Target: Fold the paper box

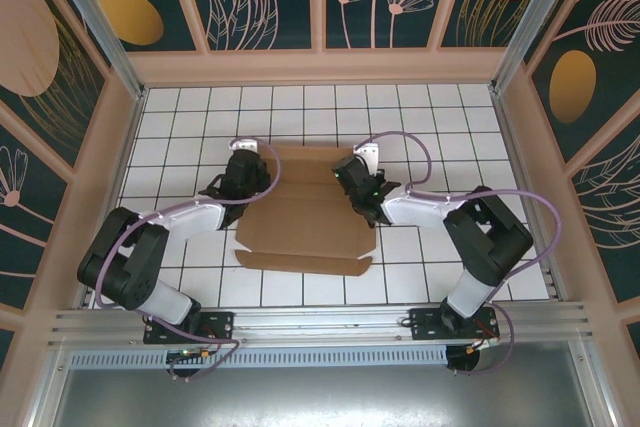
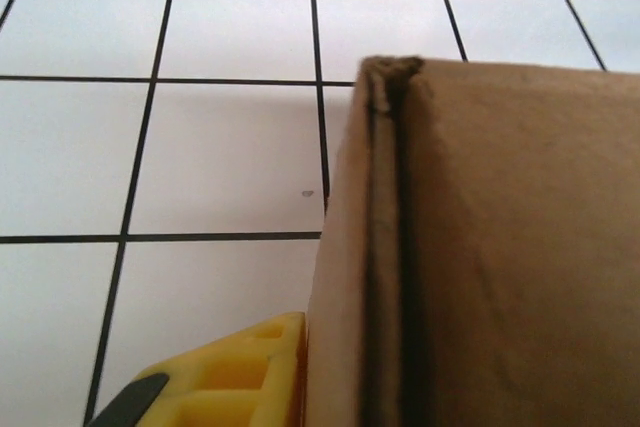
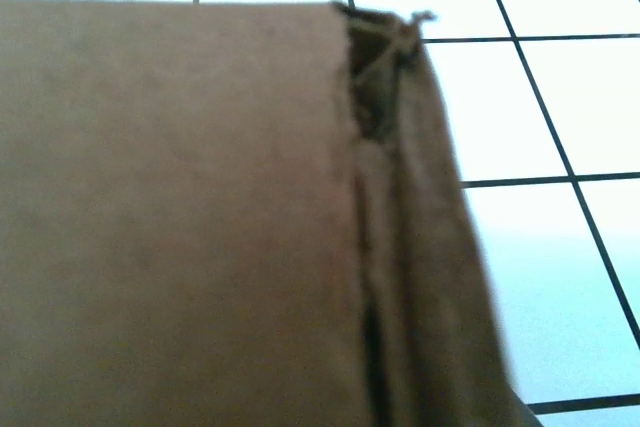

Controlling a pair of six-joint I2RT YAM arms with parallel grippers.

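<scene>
The paper box [image 1: 305, 217] lay at the middle of the table [image 1: 190, 107]. Its far half was partly raised into walls, and one long flap lay flat towards the near edge.

At the box's left wall sat the left gripper [image 1: 245, 179]. Its wrist view showed the doubled cardboard edge [image 2: 385, 247] standing upright, with one yellow finger [image 2: 230, 377] just outside it. Whether the jaws were closed on that wall, I could not tell.

The right gripper [image 1: 355, 179] sat at the opposite wall, closed almost tight. Judging by the folded edge [image 3: 400, 247] running straight towards it, it was pinching that wall.

The step in hand looked to be locking the side walls. To do it well, both walls should be kept square to the base and pressed down along the crease. The corner tabs, which looked frayed, should be tucked inside before either grip lets go, or a wall could spring back flat.
</scene>
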